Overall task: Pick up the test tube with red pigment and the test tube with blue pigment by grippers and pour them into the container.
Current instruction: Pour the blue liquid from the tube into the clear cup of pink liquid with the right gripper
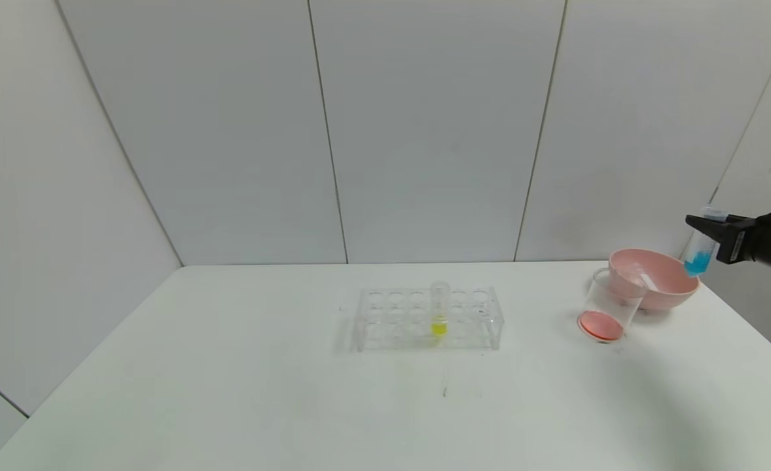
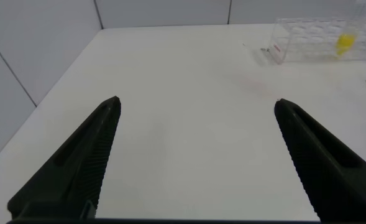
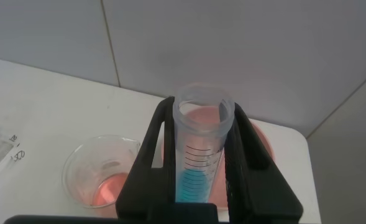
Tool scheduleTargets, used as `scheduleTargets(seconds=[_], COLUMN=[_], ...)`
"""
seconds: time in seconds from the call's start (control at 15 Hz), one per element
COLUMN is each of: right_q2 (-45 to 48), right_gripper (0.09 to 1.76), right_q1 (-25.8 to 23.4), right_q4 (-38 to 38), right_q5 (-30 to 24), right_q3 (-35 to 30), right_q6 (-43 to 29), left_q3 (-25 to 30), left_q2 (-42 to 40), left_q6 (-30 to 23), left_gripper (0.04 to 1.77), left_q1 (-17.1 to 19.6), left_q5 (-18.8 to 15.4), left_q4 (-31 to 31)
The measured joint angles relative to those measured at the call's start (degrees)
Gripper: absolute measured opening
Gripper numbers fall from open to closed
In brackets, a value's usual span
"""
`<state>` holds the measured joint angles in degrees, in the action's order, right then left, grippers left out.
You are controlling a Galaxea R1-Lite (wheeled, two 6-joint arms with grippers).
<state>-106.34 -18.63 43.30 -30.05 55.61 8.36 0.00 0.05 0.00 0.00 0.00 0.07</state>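
Currently the right claw (image 1: 705,230) is clenched on the test tube with blue pigment (image 1: 699,252), holding it in the air at the far right of the head view, above and just past the far right rim of the pink bowl (image 1: 654,278). In the right wrist view the tube (image 3: 201,149) sits between the two black fingers (image 3: 155,155), its open mouth up and its long axis close to upright, tilted only slightly. What the pour turns on is this: the container (image 1: 608,304) stands on the desk (image 1: 228,392) at about 8 o'clock from the claw in the head view, lower and toward the middle, touching or just beside the near left of the bowl, so the tube must travel that way and then tip its mouth over the beaker's rim. The right arm is plainly the nearer one. That tube is clear with printed graduation lines, and the cyan-blue liquid fills only its lower part. A shallow layer of orange-red liquid already lies in the bottom of the container, and the test tube with red pigment is not visible in any view. Well apart at 9 o'clock from the beaker, the clear rack (image 1: 428,317) holds a single tube with yellow liquid (image 1: 439,311). Low over the near left of the desk, the left claw (image 2: 195,155) hangs released, fingers spread wide, holding nothing.
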Motion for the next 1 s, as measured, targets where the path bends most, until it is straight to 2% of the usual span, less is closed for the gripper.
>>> scheduleTargets(seconds=[0.2, 0.6, 0.8, 1.0], right_q2=[-0.5, -1.0, -1.9, -4.2], right_gripper=[0.51, 0.51, 0.51, 0.51], right_q1=[0.0, 0.9, 1.0, 1.0], right_q4=[-10.8, -40.2, -51.2, -65.6], right_q5=[-6.2, -11.6, -12.0, -11.8], right_q3=[3.3, 16.3, 22.8, 32.6], right_q6=[7.4, 27.1, 36.1, 45.6], left_q3=[0.0, 0.0, 0.0, 0.0], left_q2=[0.0, 0.0, 0.0, 0.0], left_q6=[0.0, 0.0, 0.0, 0.0], left_gripper=[1.76, 1.76, 1.76, 1.76], left_q1=[0.0, 0.0, 0.0, 0.0], left_q5=[0.0, 0.0, 0.0, 0.0], left_q4=[0.0, 0.0, 0.0, 0.0])
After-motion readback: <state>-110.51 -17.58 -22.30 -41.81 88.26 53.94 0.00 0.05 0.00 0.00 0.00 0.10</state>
